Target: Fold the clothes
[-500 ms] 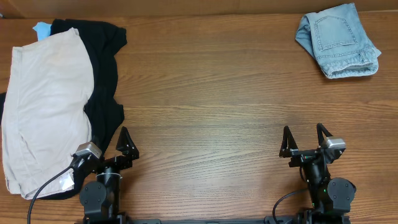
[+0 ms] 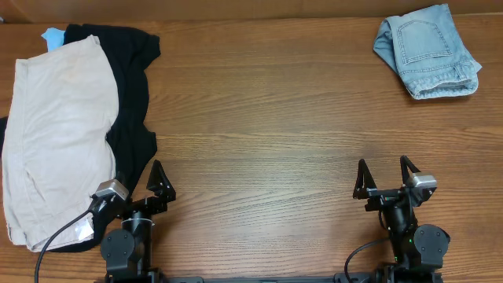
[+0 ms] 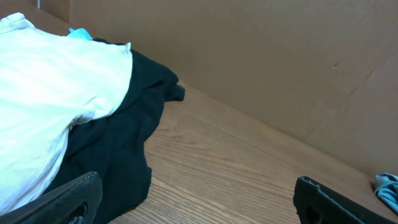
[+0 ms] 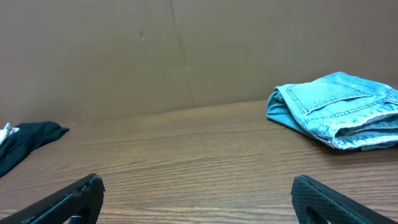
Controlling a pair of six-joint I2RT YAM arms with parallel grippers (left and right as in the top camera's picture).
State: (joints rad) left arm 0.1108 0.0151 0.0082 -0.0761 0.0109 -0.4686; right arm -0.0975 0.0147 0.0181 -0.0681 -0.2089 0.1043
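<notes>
Both arms sit low at the near edge of the wooden table [image 2: 267, 118], and neither holds anything. The left gripper [image 3: 198, 182] has its jaws spread wide, with black cloth and bare wood grain showing in the gap between them. The right gripper [image 4: 196, 180] is spread just as wide, and that gap shows only tabletop.

The cream shorts [image 2: 55, 134] lie ahead of the left jaws and off to their left, well clear of both fingers. From overhead they are a long pale shape running away from the gripper toward the far edge, flattened but rumpled. They rest on a black garment [image 2: 132, 86]. It shows out from under them on the side nearer the jaws' centre line, and its dark hem comes closest to the left gripper's left finger — in the wrist view the black cloth appears just beyond that fingertip, though whether the two touch cannot be told. A scrap of bright blue fabric [image 2: 52, 35] peeks out at the far end of the pile.

Folded light-blue denim shorts [image 2: 428, 51] lie far ahead of the right jaws and to their right, near the far edge with a back pocket facing up. They are well apart from the gripper and from the cream shorts. A brown cardboard wall [image 4: 186, 50] stands beyond the table, straight ahead of both sets of jaws.
</notes>
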